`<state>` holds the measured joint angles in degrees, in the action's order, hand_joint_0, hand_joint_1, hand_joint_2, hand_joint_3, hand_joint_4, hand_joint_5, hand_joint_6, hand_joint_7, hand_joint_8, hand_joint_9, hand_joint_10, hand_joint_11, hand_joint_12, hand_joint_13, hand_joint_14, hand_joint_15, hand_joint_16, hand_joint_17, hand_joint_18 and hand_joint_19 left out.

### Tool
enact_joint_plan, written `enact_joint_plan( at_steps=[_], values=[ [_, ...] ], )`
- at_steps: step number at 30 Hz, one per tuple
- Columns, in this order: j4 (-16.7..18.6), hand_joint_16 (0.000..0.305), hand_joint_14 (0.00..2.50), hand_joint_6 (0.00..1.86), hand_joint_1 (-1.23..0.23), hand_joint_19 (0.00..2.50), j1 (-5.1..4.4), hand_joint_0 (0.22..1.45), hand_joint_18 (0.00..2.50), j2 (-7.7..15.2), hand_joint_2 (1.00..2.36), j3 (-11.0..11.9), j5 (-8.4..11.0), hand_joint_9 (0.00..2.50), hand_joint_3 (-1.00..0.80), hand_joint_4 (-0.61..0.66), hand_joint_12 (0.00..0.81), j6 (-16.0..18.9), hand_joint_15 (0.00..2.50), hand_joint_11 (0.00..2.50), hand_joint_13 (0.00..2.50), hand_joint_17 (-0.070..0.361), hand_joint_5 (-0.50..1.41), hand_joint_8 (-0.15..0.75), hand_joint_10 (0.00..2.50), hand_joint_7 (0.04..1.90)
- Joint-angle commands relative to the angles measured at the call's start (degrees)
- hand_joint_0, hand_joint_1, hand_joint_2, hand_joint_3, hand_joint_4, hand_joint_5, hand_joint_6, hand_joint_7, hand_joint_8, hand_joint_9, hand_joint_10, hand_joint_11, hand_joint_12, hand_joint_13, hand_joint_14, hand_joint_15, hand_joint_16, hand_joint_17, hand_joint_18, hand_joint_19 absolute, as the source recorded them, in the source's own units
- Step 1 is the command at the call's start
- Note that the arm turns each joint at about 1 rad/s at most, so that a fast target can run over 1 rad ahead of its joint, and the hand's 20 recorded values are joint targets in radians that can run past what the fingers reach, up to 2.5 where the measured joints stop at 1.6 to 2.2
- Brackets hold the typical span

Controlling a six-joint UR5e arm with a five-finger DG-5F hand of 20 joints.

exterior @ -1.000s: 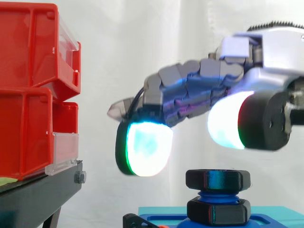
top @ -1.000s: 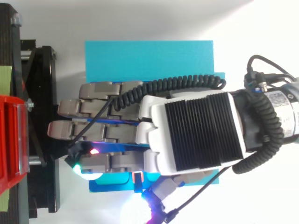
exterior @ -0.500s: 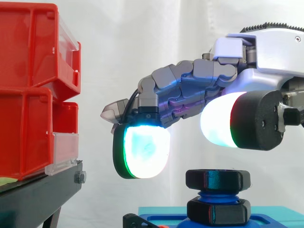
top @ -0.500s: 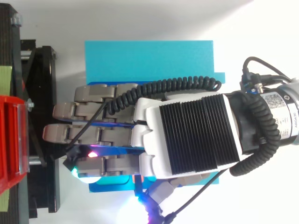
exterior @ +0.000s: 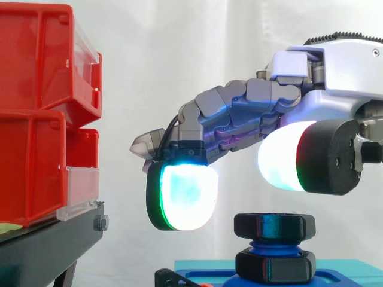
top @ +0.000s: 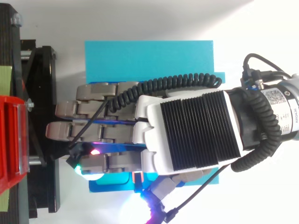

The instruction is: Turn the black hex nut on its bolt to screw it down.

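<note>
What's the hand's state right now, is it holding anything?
Hand: open, holding nothing. Its glowing pads hang apart just above the top black hex nut, not touching it.

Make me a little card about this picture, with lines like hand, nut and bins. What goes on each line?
hand: open, fingers gently bent, glowing pads, above the top nut, not touching
top black hex nut: on the blue bolt, thread showing below it
lower black hex nut: at the bolt's foot, on the cyan base
red bins: left, stacked on a black stand
</note>
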<state>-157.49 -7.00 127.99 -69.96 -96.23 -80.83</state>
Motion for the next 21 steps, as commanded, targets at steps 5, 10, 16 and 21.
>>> enact_joint_plan(
  at_steps=[5,10,16,21],
  values=[
    [-1.5,0.060,0.00,0.68,-0.33,0.15,0.41,0.50,0.44,0.0,1.00,0.0,-1.16,0.31,-0.50,0.18,0.383,0.0,0.02,0.00,0.41,0.134,-0.17,0.253,0.00,0.96],
    [-1.2,0.060,0.00,0.74,-0.33,0.15,0.67,0.50,0.44,0.1,1.00,0.0,-1.95,0.31,-0.50,0.19,0.385,0.0,0.03,0.00,0.42,0.134,-0.19,0.256,0.00,0.88],
    [-2.0,0.060,0.00,0.75,-0.33,0.15,1.64,0.50,0.47,0.1,1.00,0.0,-2.82,0.32,-0.50,0.19,0.386,0.0,0.02,0.00,0.43,0.135,-0.19,0.256,0.00,0.87],
    [-1.8,0.060,0.00,0.79,-0.33,0.15,2.25,0.50,0.48,0.0,1.00,0.0,-4.14,0.32,-0.50,0.20,0.386,0.0,0.03,0.00,0.43,0.135,-0.20,0.261,0.00,0.83]
  ],
)
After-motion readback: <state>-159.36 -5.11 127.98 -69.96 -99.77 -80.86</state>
